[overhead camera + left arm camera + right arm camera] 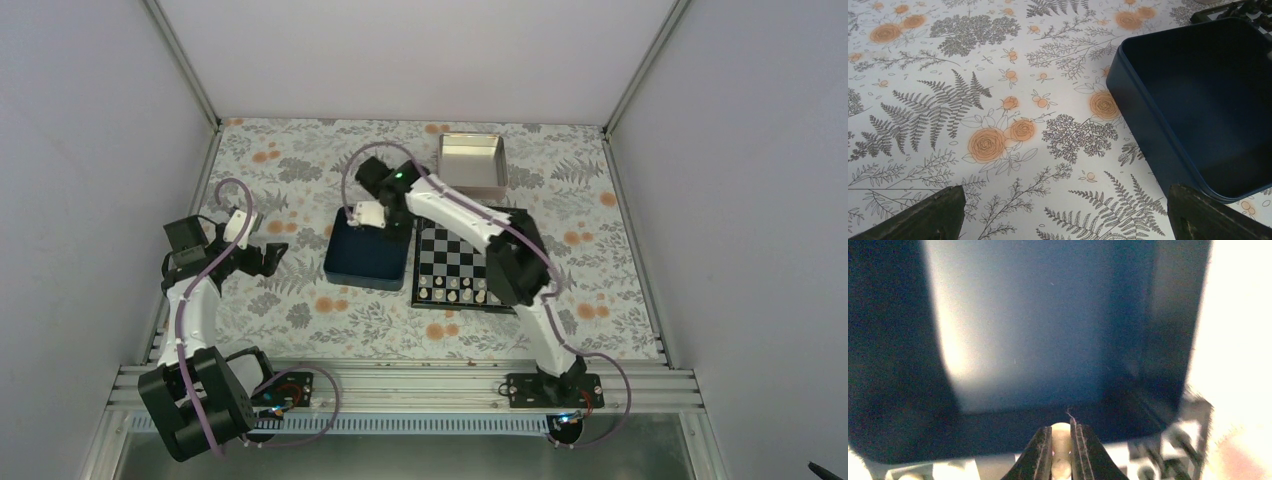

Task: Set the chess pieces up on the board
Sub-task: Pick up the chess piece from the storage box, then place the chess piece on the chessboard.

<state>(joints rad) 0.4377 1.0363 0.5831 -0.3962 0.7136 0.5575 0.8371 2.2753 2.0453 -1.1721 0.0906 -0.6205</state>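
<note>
The board (466, 262) lies right of centre, with several cream chess pieces (455, 290) standing along its near rows. My right gripper (388, 232) hangs over the dark blue tray (366, 258), beside the board's left edge. In the right wrist view, that gripper (1061, 431) is shut on one cream chess piece (1061, 439), with the tray's inside (1038, 330) behind it. My left gripper (1063, 222) is open above the floral cloth, its fingers (923, 215) wide apart with nothing between them. It sits left of the tray (1198, 100). A corner of the board (1233, 11) shows at the top right of that view.
A silver metal tin (472, 163) stands behind the board at the back. Grey walls and a metal frame close in the table on three sides. The left arm (195, 300) stands near the left wall.
</note>
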